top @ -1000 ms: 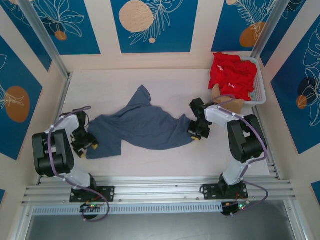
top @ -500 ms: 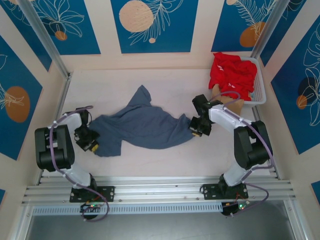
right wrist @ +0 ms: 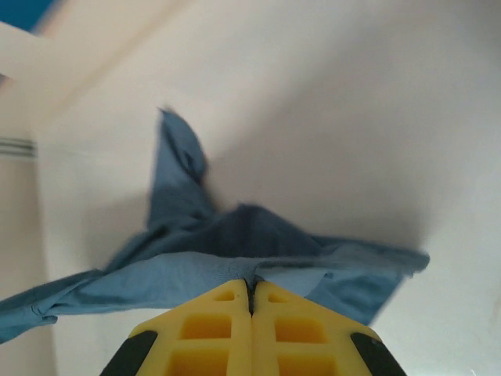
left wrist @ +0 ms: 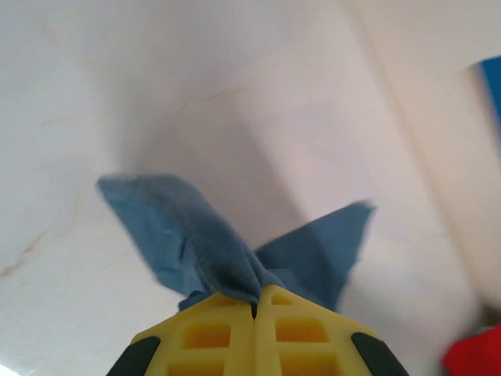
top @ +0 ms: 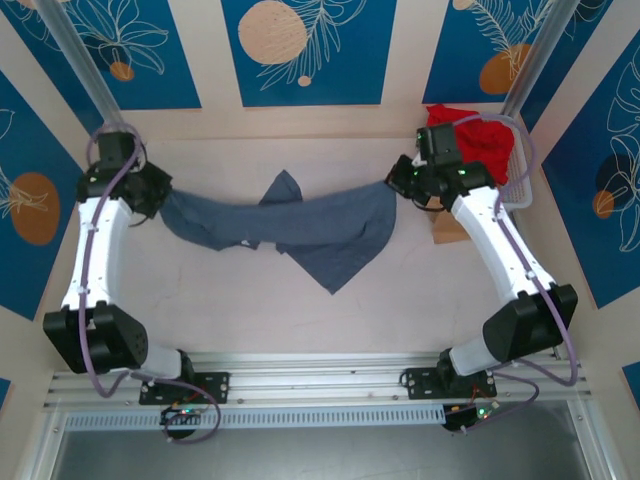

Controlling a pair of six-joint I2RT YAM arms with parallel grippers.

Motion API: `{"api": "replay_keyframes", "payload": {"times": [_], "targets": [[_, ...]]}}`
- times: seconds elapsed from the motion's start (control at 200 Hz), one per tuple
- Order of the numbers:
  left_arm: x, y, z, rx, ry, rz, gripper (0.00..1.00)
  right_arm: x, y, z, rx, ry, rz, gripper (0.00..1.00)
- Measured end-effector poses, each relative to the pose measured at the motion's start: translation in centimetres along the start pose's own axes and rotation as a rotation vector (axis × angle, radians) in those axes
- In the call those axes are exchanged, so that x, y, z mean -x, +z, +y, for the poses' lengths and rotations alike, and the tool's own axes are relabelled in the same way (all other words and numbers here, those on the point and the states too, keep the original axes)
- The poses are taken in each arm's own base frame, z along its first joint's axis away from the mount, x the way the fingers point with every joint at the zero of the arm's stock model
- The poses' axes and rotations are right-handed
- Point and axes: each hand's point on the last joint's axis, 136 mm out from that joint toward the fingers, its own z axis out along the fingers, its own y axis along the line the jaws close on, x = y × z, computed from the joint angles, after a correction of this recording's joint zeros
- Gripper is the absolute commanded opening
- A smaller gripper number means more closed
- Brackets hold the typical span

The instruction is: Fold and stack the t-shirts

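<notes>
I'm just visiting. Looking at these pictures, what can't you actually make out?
Top view: the right arm covers part of the red t-shirts in the basket, so their number is unclear.
Top view: the same arm hides much of a tan object beside the basket, so I cannot identify it.
Wrist views: the blue-grey t-shirt bunches at the left fingers and right fingers, so which part each grips is unclear.

likely lab: aluminium frame (top: 80, 60), patterned panels (top: 300, 50)

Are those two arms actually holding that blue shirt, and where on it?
Yes: left gripper and right gripper each pinch an opposite end of the blue-grey t-shirt.
</notes>
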Motion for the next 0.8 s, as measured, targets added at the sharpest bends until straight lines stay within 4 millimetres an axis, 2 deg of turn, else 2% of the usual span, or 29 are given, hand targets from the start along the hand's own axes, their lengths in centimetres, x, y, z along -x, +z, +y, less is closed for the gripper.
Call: {"api": "replay_keyframes", "payload": {"times": [0.125,0.205,0.335,0.435,0.55,0.62,0.69,0.75,0.8], "targets": [[3.2,-6.2,-4.7,-0.156,-0.005,-0.14,0.0,2.4,-4.8,3.2,0.123,-0.039,-0.124,0.0],[4.2,-10.7,-6.4,-0.249,-0.001,-0.22,0.0,2.8,-8.3,4.7,0.197,-0.065,-0.192,0.0],[4.3,-18.1,-7.7,-0.393,0.005,-0.332,0.0,2.5,-15.3,6.4,0.331,-0.112,-0.312,0.0],[4.4,-23.4,-8.4,-0.499,0.007,-0.419,0.0,1.6,-20.6,7.0,0.42,-0.141,-0.4,0.0],[5.0,-28.0,-9.7,-0.598,0.0,-0.496,0.0,0.8,-24.8,7.3,0.485,-0.16,-0.467,0.0],[5.5,-29.7,-10.6,-0.645,-0.006,-0.524,0.0,0.7,-25.8,7.6,0.505,-0.166,-0.483,0.0],[6.1,-29.6,-11.6,-0.67,-0.015,-0.521,0.0,0.9,-25.2,7.7,0.501,-0.165,-0.471,0.0],[6.5,-27.8,-12.6,-0.669,-0.023,-0.482,0.0,1.4,-23.8,7.9,0.489,-0.157,-0.45,0.0],[7.0,-24.9,-13.7,-0.653,-0.026,-0.429,0.0,2.1,-22.0,8.2,0.479,-0.147,-0.427,0.0]]}}
